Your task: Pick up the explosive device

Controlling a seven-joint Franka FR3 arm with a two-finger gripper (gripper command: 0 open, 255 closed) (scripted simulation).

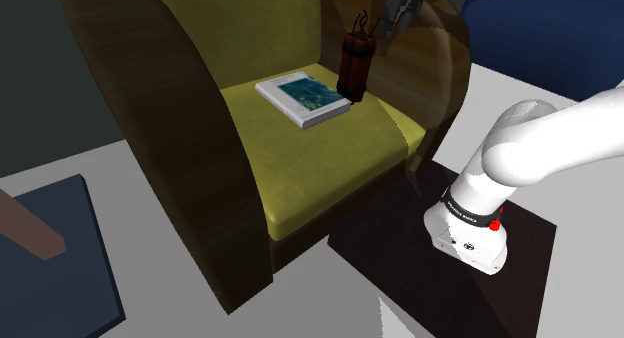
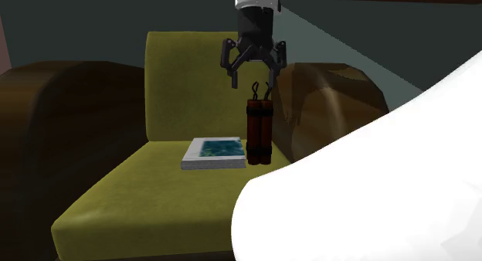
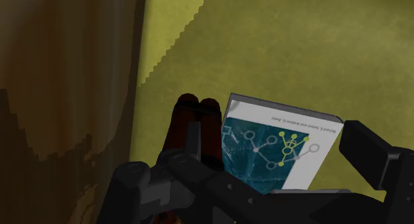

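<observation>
White arm (image 2: 371,198) links occupy the near foreground of the second exterior view; the arm reaches across to a dark armchair (image 1: 190,136) with an olive-yellow seat cushion (image 1: 330,166). On the far part of the cushion a book (image 2: 214,153) with a blue-green cover lies flat. The explosive device (image 2: 257,132), a bundle of dark red sticks with fuses on top, stands upright at the book's right edge in the second exterior view, touching it or just beside it; which of the two cannot be determined. The gripper (image 2: 253,78) hangs directly above the device, pointing down, with its fingers spread apart and clasping nothing. The fuse tips reach about the level of the fingertips, while the stick bodies remain entirely below them. The long axis of the device is vertical and roughly in line with the gripper's approach axis. In the wrist view the stick ends sit closer to one finger than to the other, so a small sideways correction is probably needed before a straight descent to bracket the sticks.
</observation>
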